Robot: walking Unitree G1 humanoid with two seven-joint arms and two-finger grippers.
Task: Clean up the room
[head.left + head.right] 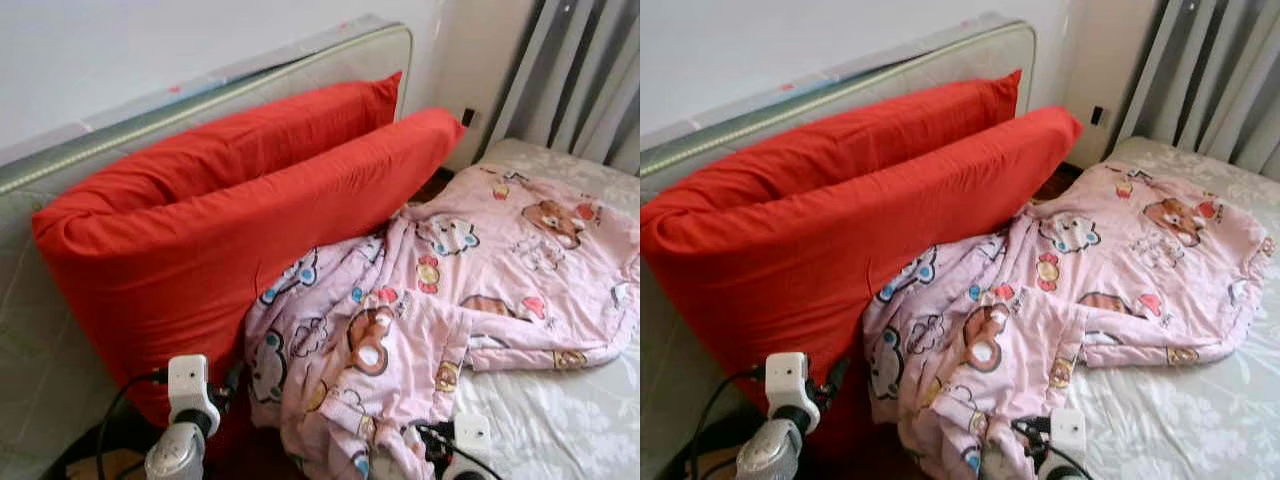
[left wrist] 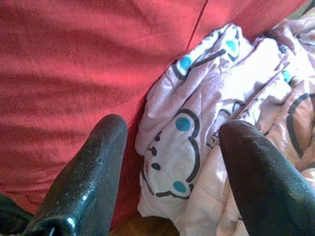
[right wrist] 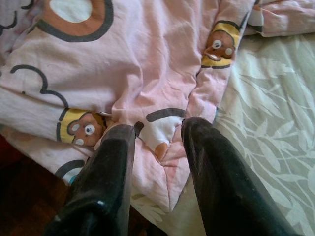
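A pink cartoon-print blanket [image 1: 450, 290] lies crumpled across the bed's mattress [image 1: 560, 420], its left edge hanging down against one big red cushion, folded double. My left gripper [image 2: 172, 128] is open low down at that edge, one finger [image 2: 93, 162] in front of the red fabric and the other in front of the blanket [image 2: 197, 123]. At the blanket's near hem, my right gripper [image 3: 157, 129] is shut on a bunched fold of the blanket [image 3: 147, 64], with creases running out from the pinch.
Behind the cushion, a grey mattress [image 1: 300, 65] leans against the white wall. Grey curtains [image 1: 580, 80] hang at the back right, beside a wall socket [image 1: 468, 117]. Dark wooden floor [image 3: 24, 196] lies below the bed's near edge.
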